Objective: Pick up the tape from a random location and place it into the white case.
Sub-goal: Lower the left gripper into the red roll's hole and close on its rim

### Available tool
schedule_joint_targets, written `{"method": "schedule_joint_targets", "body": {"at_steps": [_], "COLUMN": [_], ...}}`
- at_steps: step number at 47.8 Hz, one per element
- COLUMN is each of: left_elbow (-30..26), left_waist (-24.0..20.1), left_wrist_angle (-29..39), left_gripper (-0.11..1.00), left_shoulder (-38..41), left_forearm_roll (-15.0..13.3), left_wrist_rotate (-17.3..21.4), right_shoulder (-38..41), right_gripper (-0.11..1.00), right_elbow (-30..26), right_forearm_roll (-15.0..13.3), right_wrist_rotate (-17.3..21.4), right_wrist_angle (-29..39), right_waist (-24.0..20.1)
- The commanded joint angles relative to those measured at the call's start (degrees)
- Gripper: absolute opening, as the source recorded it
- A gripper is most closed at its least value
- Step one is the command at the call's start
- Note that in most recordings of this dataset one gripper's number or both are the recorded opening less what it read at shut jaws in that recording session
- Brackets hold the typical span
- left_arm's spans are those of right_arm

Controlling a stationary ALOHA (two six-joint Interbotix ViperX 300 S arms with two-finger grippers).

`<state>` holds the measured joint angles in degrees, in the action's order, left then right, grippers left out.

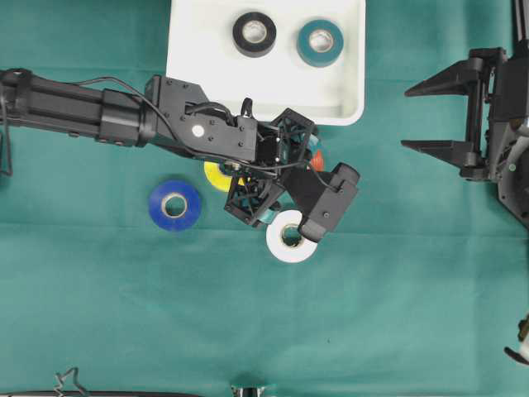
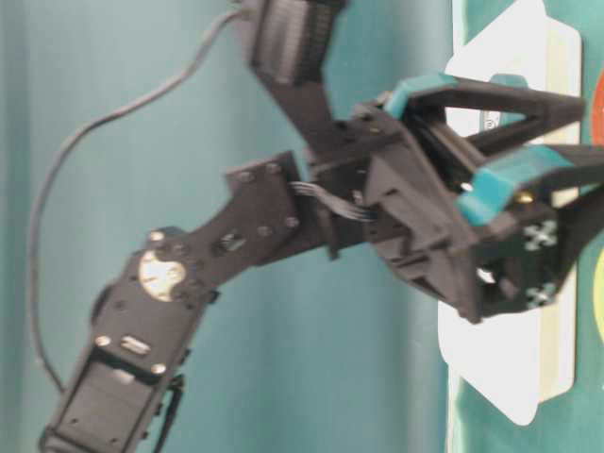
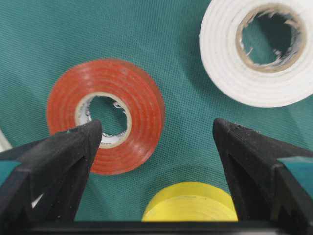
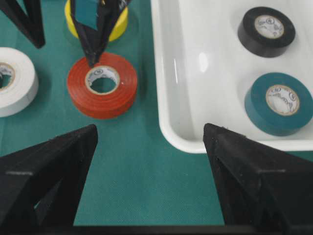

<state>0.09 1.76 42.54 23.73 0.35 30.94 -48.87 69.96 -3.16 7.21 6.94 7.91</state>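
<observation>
Nearest in the left wrist view, the left gripper [image 3: 156, 142] is seen with its jaws spread wide and nothing between them, as suits an approach before a grasp. One fingertip [image 3: 90, 132] is set over the hole of the red tape roll [image 3: 106, 115], at about nine o'clock from the middle of that view; the other jaw stands clear at three o'clock over bare green surface [image 3: 186, 122]. This red roll is judged to be the tape being picked, the straddle being meant to take one wall of the ring. Whether the tip touches the roll cannot be told.

A yellow tape roll [image 3: 190, 203] lies at six o'clock, just beside the red one, and a white tape roll [image 3: 257, 51] at one o'clock, apart from it; the wide spread leaves little room among them.

Farther off, in the overhead view, a blue tape roll [image 1: 174, 204] lies alone at nine o'clock from the left gripper. The white case [image 1: 198, 50] lies at twelve o'clock, near the red roll, and holds a black tape roll [image 1: 254, 33] and a teal tape roll [image 1: 320, 42].

Farthest, at three o'clock, the right gripper [image 1: 413, 117] is held aside with jaws apart and empty, presumably to keep the path clear.
</observation>
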Motion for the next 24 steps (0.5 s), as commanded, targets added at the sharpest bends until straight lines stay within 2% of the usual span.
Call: {"method": "schedule_joint_targets", "body": {"at_steps": [1, 11, 24], "left_elbow": [-0.2, -0.2, 0.5], "left_waist": [-0.6, -0.8, -1.1], "left_wrist_angle": [-0.8, -2.7, -3.4], "left_gripper": [0.98, 0.98, 0.98], "left_shoulder": [-0.5, 1.3, 2.0], "left_forearm_roll": [0.1, 0.1, 0.1], "left_wrist_rotate": [0.4, 2.2, 2.3], "right_shoulder": [0.4, 0.5, 0.6], "right_gripper": [0.82, 0.82, 0.82], "right_elbow": [-1.2, -1.2, -1.2], "right_forearm_roll": [-0.1, -0.1, -0.1], "right_wrist_rotate": [0.1, 0.1, 0.1], "right_wrist_angle": [-0.3, -0.3, -0.3], "right_waist": [-0.2, -0.2, -0.2]}}
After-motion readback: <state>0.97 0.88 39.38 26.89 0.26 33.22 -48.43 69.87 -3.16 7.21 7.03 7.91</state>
